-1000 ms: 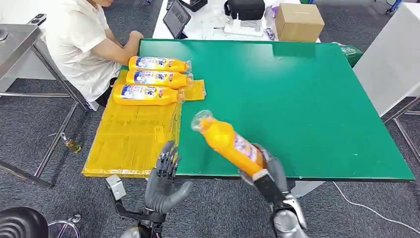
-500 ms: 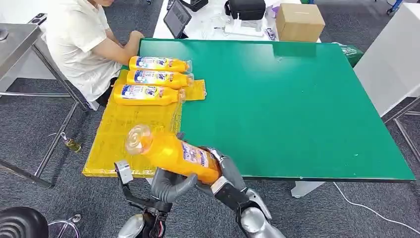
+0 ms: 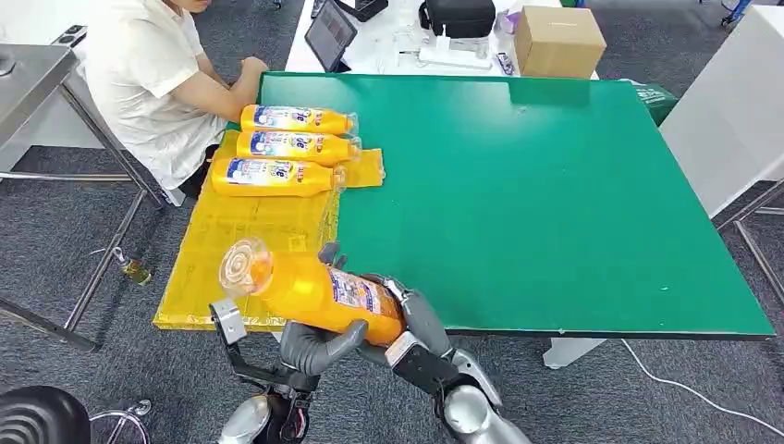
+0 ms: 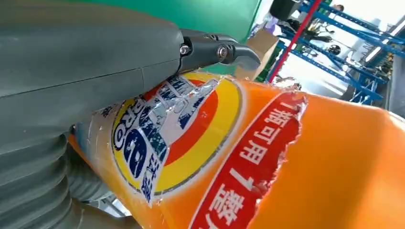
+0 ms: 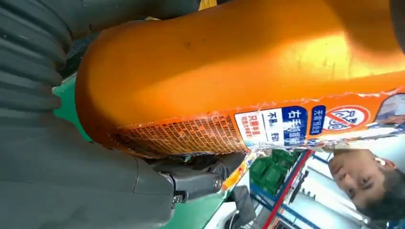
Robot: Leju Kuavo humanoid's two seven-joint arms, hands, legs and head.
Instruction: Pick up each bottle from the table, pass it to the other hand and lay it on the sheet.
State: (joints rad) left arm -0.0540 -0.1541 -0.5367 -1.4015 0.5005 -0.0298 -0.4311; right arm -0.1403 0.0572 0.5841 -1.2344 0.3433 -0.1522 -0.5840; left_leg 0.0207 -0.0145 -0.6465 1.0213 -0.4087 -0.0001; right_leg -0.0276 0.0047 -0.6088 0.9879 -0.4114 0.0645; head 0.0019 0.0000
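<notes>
An orange bottle (image 3: 310,289) hangs tilted over the near corner of the yellow sheet (image 3: 242,242), its clear cap (image 3: 245,268) pointing left. My right hand (image 3: 413,319) grips its base end. My left hand (image 3: 319,340) is open under the middle, thumb across the front, fingertips (image 3: 328,252) showing behind. In the left wrist view the fingers of the left hand (image 4: 95,71) lie along the bottle's label (image 4: 181,124). The right wrist view has the right hand (image 5: 71,181) against the bottle (image 5: 239,62). Three more orange bottles (image 3: 294,145) lie side by side at the sheet's far end.
The green table (image 3: 555,185) stretches to the right of the sheet. A person in a white shirt (image 3: 148,74) sits at the far left corner. A cardboard box (image 3: 557,39), a tablet (image 3: 330,35) and a black bag (image 3: 458,17) stand beyond the table.
My right hand carried the bottle left from the table's front edge to above the sheet's near corner. My left hand barely moved and stayed open as the bottle came to it.
</notes>
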